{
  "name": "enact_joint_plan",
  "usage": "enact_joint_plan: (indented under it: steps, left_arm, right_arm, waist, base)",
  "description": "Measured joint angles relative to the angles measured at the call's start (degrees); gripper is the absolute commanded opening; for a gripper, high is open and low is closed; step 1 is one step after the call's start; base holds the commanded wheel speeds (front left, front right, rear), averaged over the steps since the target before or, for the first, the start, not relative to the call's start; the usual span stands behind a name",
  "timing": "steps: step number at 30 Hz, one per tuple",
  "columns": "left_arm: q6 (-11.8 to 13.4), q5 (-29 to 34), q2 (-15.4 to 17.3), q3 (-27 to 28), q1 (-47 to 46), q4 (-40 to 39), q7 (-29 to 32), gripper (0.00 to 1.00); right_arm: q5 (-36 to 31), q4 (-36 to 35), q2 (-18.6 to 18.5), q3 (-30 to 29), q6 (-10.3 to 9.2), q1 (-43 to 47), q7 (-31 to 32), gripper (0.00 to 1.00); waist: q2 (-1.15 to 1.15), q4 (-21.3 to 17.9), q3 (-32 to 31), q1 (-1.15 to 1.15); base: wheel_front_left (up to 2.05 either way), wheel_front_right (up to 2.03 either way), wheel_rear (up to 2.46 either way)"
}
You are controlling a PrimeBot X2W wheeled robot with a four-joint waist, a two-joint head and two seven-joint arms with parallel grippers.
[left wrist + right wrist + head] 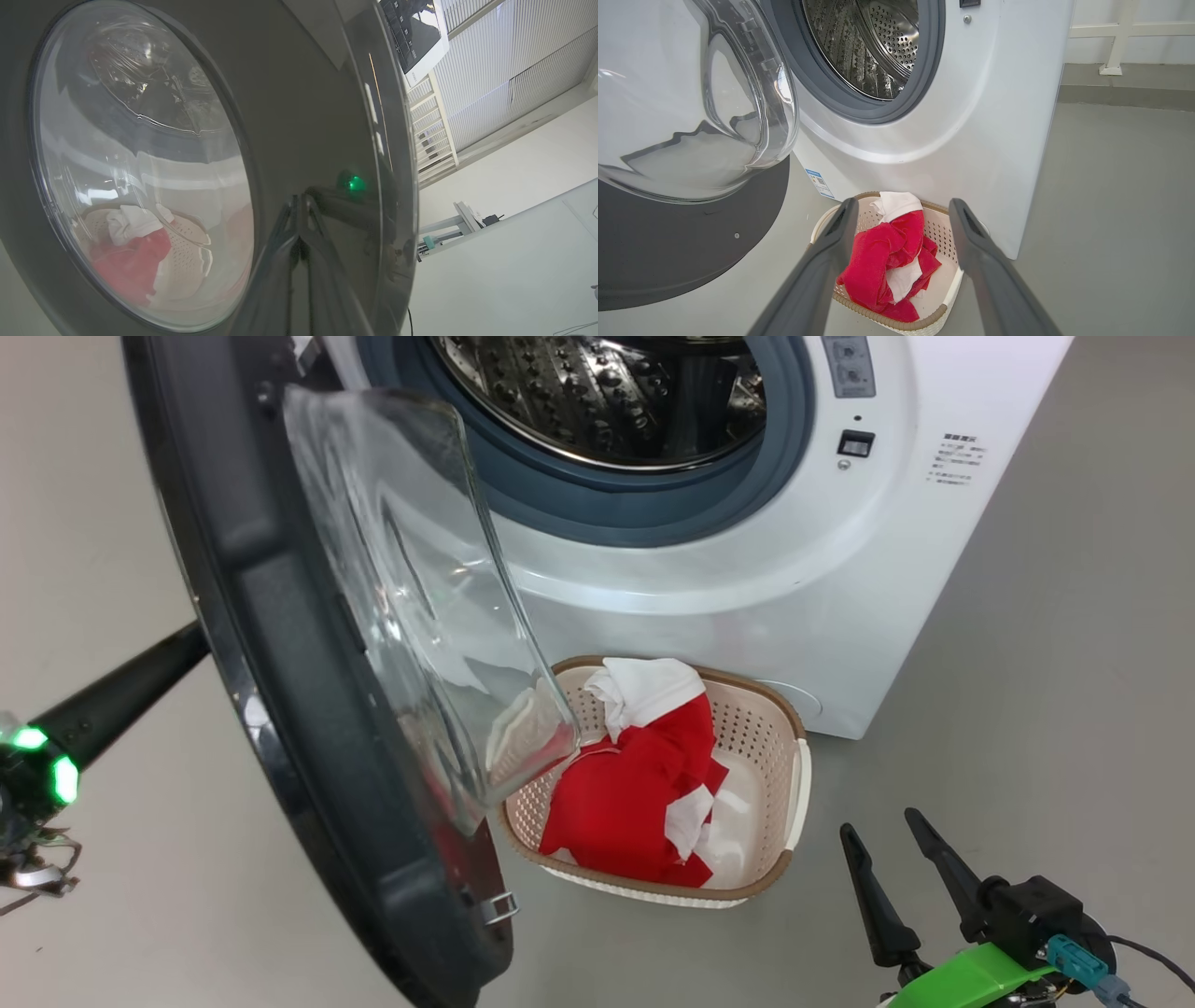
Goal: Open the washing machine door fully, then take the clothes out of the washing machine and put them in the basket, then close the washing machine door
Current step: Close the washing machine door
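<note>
Grey floor (1074, 644), smooth and uniform. Right wrist view: a white wall (1157, 49) rises behind the floor, with a white post (1115, 46) standing against it. Left wrist view: ribbed pale panelling (514, 70) beside a white slatted frame (432, 135).

R gripper (878, 821) had two long, dark, tapered fingers (876, 905) on a bright green plastic bracket (971, 978), w/ a black block (1036, 905), teal connector (1078, 959) & thin black cable (1150, 951). L arm (121, 686) was a black tube w/ glowing green lights (63, 777); loose wires (37, 875) hung below.
</note>
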Motion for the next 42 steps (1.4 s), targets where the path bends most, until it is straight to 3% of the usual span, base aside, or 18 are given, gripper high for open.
enact_joint_plan:
  steps: [10, 23, 34, 42]
  left_arm:
    - [0.0, 3.3, -4.5, 1.3, -2.5, -0.6, 3.1, 0.00]
    - [0.0, 8.1, -7.8, -0.3, -6.5, -1.7, 1.9, 0.00]
    - [0.0, 11.7, -7.6, -4.0, -12.6, 0.1, -4.6, 0.00]
    - [0.0, 14.0, -4.5, -7.6, -17.1, 3.7, -12.0, 0.00]
  right_arm:
    - [0.0, -0.3, 0.2, 0.2, 0.00, -0.4, 0.0, 1.00]
    - [0.6, -1.1, 0.2, 0.3, 0.00, -1.8, 0.0, 1.00]
    - [1.6, -2.0, 0.2, 0.5, 0.00, -4.3, 0.0, 1.00]
    - [2.4, -2.8, 0.2, 0.8, 0.00, -5.8, 0.0, 1.00]
  waist:
    - [0.00, -2.6, 0.6, 0.00]
    - [0.00, -7.2, 2.1, 0.00]
    - [0.00, -12.0, 5.1, 0.00]
    - [0.00, -16.5, 7.5, 0.00]
  base:
    - [0.00, 0.00, 0.00]
    - [0.00, 0.00, 0.00]
    - [0.00, 0.00, 0.00]
    - [0.00, 0.00, 0.00]
